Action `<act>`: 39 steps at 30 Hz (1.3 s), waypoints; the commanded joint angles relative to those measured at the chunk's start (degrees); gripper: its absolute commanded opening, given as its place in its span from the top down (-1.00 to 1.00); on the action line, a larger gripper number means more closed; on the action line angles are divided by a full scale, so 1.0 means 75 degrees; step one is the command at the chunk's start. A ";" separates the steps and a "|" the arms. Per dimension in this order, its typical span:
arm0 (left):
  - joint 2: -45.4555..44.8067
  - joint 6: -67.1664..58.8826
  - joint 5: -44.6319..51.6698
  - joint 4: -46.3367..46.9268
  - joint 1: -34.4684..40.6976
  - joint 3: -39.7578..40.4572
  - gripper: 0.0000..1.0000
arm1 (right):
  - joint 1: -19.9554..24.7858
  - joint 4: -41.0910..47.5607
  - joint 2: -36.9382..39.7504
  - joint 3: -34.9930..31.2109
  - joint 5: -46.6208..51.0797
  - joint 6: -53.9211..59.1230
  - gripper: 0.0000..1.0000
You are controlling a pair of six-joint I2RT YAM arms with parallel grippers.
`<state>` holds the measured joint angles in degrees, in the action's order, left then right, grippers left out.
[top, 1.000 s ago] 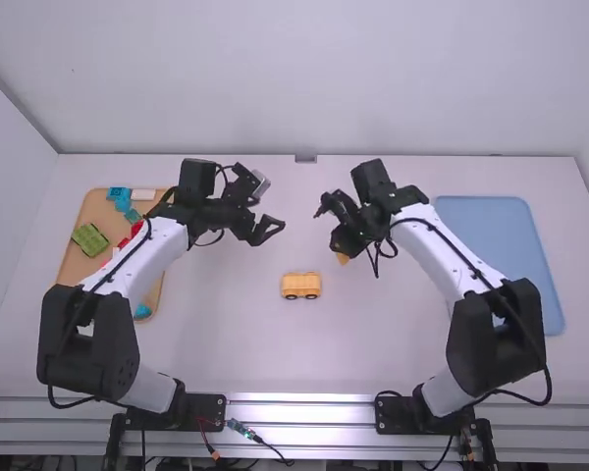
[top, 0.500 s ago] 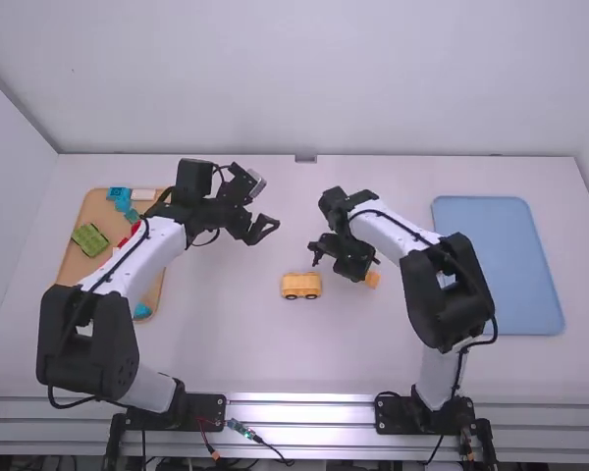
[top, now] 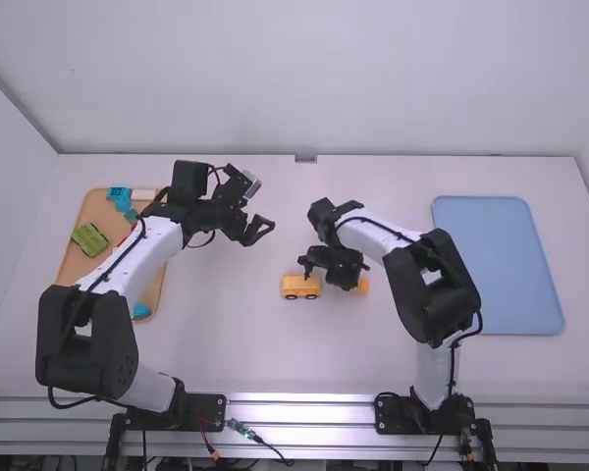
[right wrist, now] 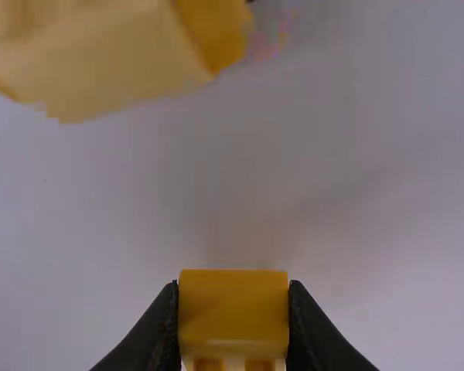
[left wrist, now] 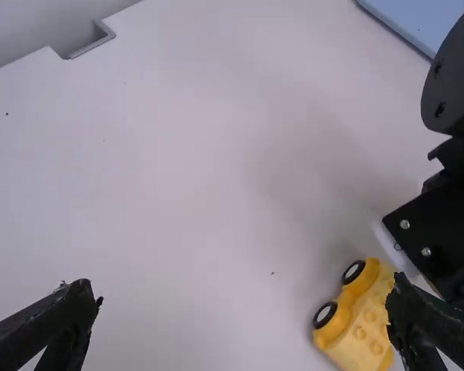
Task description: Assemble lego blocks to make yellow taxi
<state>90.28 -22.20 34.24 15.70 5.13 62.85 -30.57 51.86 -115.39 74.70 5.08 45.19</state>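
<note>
In the high view my right gripper (top: 351,285) holds a small orange-yellow block (top: 362,286) just right of the yellow wheeled car base (top: 301,286), which stands upright on the table. In the right wrist view my right gripper (right wrist: 233,321) is shut on the yellow block (right wrist: 233,309), with the blurred car base (right wrist: 100,62) beyond it. My left gripper (top: 260,229) hangs open above the table, up the picture from the car base. In the left wrist view, my left gripper (left wrist: 243,309) has nothing between its fingers; the studded car base (left wrist: 359,313) is partly behind one finger.
At the left, partly under the left arm, lies an orange-brown tray (top: 75,257) with a green block (top: 89,239), blue blocks (top: 119,195), red pieces and a white one. A blue tray (top: 501,265) lies at the right.
My right gripper has come toward the camera and then left, closer to the car base, carrying the yellow block. The left arm has shifted slightly left. The car base has stayed put.
</note>
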 commanded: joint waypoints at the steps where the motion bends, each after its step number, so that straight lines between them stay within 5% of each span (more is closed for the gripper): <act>1: -0.0015 -0.0108 0.0085 0.0015 -0.0029 0.0117 -0.98 | 0.0026 -0.0061 -0.0122 -0.0230 -0.0242 -0.0050 0.92; 8: -0.0015 -0.0108 0.0096 0.0052 -0.0029 0.0117 -0.98 | -0.0044 -0.0114 -0.0122 -0.0329 -0.0239 0.0009 0.69; 9: -0.0015 -0.0105 0.0108 0.0076 -0.0041 0.0117 -0.98 | -0.0017 -0.0146 -0.0122 -0.0329 -0.0221 0.0003 0.39; 13: -0.0015 -0.0105 0.0085 0.0111 -0.0038 0.0117 -0.98 | -0.0023 -0.0268 -0.0122 -0.0329 -0.0221 0.0006 -0.31; 18: -0.0015 -0.0105 0.0082 0.0108 -0.0023 0.0114 -0.97 | -0.0026 -0.0306 -0.0122 -0.0297 0.0061 -0.0050 -0.99; 24: -0.0015 -0.0099 0.0085 0.0105 -0.0032 0.0114 -0.98 | -0.0032 -0.0522 0.0003 0.0111 0.0032 -0.0047 -0.99; 31: -0.0015 0.0029 0.0079 0.0079 0.0000 0.0114 -0.98 | 0.0195 -0.0737 0.1440 0.0087 -0.1061 0.0160 -0.99; 39: -0.0015 -0.2582 0.1035 0.0895 0.0003 0.0061 -0.98 | 0.1189 -0.2020 0.3692 -0.1696 -0.3538 0.1472 -0.99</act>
<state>90.26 -31.88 37.10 21.80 5.15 62.85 -23.27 36.73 -89.14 66.43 -12.91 51.79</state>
